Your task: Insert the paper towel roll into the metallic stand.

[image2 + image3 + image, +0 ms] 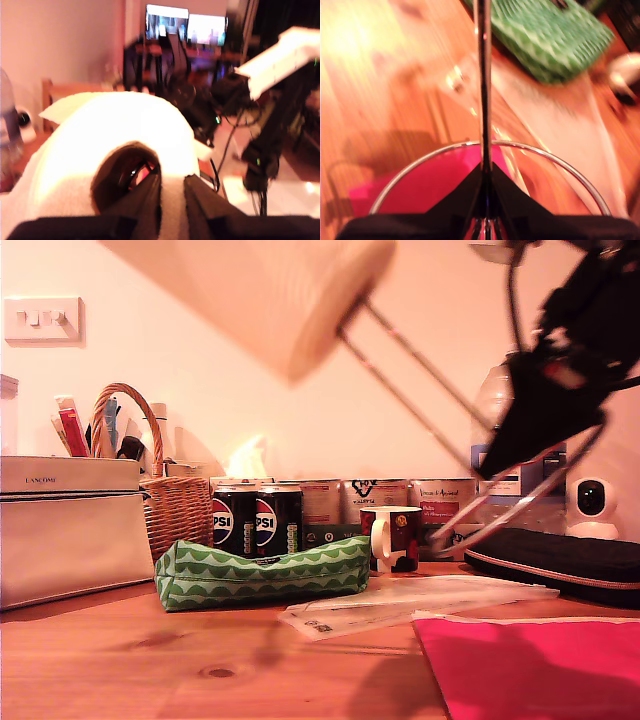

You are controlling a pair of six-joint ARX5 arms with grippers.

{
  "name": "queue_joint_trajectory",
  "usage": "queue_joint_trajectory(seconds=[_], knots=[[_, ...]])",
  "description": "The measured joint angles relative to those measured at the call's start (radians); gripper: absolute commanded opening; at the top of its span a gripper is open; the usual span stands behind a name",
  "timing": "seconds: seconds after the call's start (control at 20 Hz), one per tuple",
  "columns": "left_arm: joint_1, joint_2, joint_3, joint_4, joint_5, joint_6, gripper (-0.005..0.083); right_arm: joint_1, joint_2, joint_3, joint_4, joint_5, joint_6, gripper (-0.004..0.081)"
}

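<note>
- The paper towel roll is held tilted in the air, high above the green pouch, with the metallic stand poking into its end.
- My first gripper has its fingers narrow, pinching the roll's wall at the hollow core.
- My second gripper is clamped on the stand's upright rod just beside its ring base, up above the pouch.
- Pepsi cans stand just behind the pouch; a mug sits beside it.
</note>
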Motion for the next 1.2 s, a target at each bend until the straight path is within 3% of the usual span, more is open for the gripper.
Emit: queue_joint_trajectory(seconds=[0.3,0.6,0.9,1.2], knots=[[-0.077,0.000,0.157,-0.002,-0.234,-0.111,-0.0024,0.050,0.070,0.000,0.179,-0.042,0.047,-0.0013],[-0.124,-0.001,0.228,-0.003,-0.410,-0.204,-0.0024,0.056,0.162,-0.016,0.397,-0.169,0.136,-0.0013],[-0.203,-0.001,0.228,0.035,-0.568,-0.268,-0.0024,0.076,0.172,-0.228,0.762,-0.176,0.292,-0.0013],[-0.294,-0.001,0.228,0.048,-0.697,-0.317,-0.0024,0.146,0.218,-0.404,1.143,-0.051,0.391,-0.0013]])
